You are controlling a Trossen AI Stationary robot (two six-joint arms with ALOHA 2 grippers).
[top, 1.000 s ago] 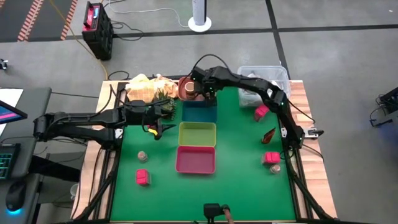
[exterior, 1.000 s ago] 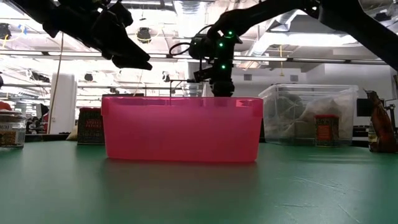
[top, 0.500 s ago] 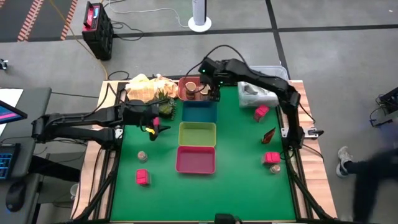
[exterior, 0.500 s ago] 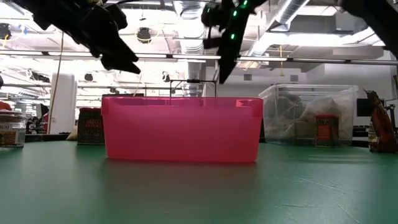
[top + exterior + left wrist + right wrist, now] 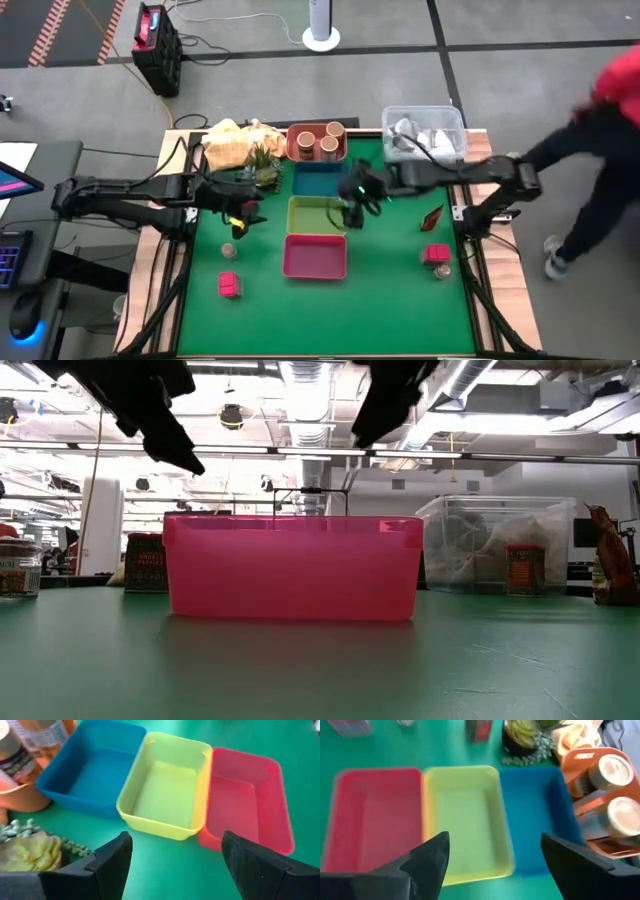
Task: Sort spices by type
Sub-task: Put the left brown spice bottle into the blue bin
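Tan-lidded jars stand in the orange tray at the far edge. In front of it the blue, yellow and pink trays form a row. Pink-red cube packets, tiny jars and a small red piece rest on the green mat. My right gripper hangs open and empty above the yellow tray's right rim. My left gripper hangs open and empty left of the trays.
A clear tub stands at the far right corner. A potted plant and yellow stuff sit at the far left. A person in a red top walks past the table's right edge.
My right gripper has drawn back from the orange tray toward the near edge, risen and turned, and now hangs over the yellow tray. My left gripper has shifted a little toward the near left and tipped.
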